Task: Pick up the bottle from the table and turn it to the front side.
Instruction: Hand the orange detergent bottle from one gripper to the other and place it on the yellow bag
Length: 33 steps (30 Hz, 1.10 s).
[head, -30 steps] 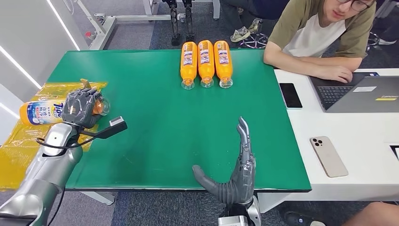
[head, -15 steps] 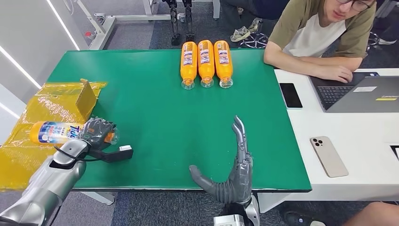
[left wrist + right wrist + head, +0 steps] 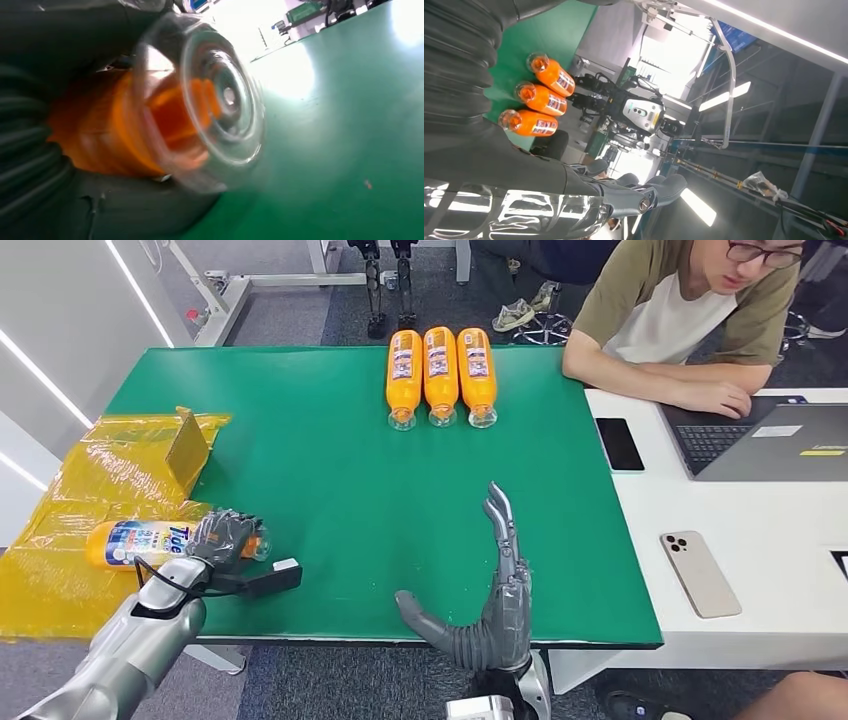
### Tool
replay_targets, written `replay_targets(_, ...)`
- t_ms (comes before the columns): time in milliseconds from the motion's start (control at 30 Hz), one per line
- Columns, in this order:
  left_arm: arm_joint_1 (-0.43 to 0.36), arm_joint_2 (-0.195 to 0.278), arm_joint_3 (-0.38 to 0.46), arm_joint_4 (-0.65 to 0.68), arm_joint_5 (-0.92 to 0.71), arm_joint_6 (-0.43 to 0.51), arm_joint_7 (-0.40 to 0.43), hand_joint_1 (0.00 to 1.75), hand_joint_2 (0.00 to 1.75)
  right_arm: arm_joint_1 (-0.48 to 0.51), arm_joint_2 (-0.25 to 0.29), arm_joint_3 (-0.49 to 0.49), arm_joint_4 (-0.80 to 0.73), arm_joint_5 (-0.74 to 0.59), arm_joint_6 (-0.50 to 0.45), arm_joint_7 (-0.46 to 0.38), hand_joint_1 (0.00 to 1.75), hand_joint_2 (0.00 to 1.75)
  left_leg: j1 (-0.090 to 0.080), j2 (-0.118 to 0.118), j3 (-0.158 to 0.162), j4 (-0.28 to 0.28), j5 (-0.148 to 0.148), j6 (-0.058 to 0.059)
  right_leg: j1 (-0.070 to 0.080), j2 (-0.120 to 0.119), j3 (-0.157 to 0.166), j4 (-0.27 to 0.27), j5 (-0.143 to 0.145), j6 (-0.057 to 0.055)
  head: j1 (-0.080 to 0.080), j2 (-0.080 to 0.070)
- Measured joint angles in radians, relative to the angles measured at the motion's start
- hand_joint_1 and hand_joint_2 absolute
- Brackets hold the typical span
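Note:
An orange bottle [image 3: 145, 540] with a blue and white label lies sideways in my left hand [image 3: 226, 538], which grips its neck at the front left edge of the green table [image 3: 350, 490]. Its clear cap [image 3: 220, 100] over an orange neck fills the left wrist view close up, just above the green surface. My right hand [image 3: 498, 590] stands edge-up near the table's front edge, fingers straight and apart, holding nothing. Three more orange bottles [image 3: 440, 375] lie side by side at the far middle of the table, also seen as the orange bottles [image 3: 536, 95] in the right wrist view.
Yellow plastic sheeting [image 3: 90, 510] with a small cardboard piece [image 3: 188, 448] covers the left side. A person [image 3: 680, 310] leans on the white table [image 3: 760, 570] at the right, by a laptop [image 3: 780, 440] and two phones [image 3: 618, 443].
My left hand has carried the bottle toward me and slightly right, down to the table's front left edge. The right hand has shifted slightly left.

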Motion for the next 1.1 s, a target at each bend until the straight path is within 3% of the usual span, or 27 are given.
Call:
replay_targets(167, 0.011, -0.031, 0.048, 0.000, 0.061, 0.048, -0.038, 0.00, 1.75, 0.000, 0.000, 0.001, 0.000, -0.002, -0.008, -0.002, 0.00, 1.75, 0.000, -0.001, 0.000, 0.000, 0.000, 0.000, 0.000, -0.001, 0.000, 0.000, 0.000, 0.000, 0.000, 0.000)
replay_targets(467, 0.023, -0.087, 0.202, -0.008, 0.217, 0.167, -0.199, 0.00, 1.75, 0.000, 0.000, 0.001, 0.000, -0.008, 0.000, -0.008, 0.00, 1.75, 0.000, 0.001, -0.001, 0.000, 0.000, 0.000, 0.000, 0.001, -0.001, 0.000, 0.000, 0.000, 0.000, 0.000)
replay_targets(900, 0.024, -0.107, 0.288, -0.012, 0.266, 0.172, -0.259, 0.00, 1.75, 0.000, 0.000, 0.001, 0.002, -0.019, 0.009, -0.016, 0.00, 1.75, 0.000, 0.001, -0.001, 0.000, 0.000, 0.000, 0.000, 0.001, -0.002, 0.000, 0.000, 0.000, 0.000, 0.000)
replay_targets(1000, 0.025, -0.109, 0.309, -0.019, 0.330, 0.182, -0.325, 0.00, 1.75, 0.001, 0.000, 0.001, 0.002, -0.021, 0.015, -0.022, 0.00, 1.75, 0.000, 0.001, -0.001, 0.000, 0.000, 0.000, 0.000, 0.002, -0.002, 0.000, 0.000, 0.000, 0.000, 0.000)
replay_targets(1100, 0.036, -0.114, 0.339, -0.063, 0.520, 0.197, -0.439, 0.00, 1.75, 0.000, 0.000, 0.001, 0.003, -0.027, 0.018, -0.031, 0.00, 1.75, 0.000, 0.001, -0.001, 0.000, 0.000, 0.000, 0.000, 0.002, -0.002, 0.000, 0.000, 0.000, 0.000, 0.000)
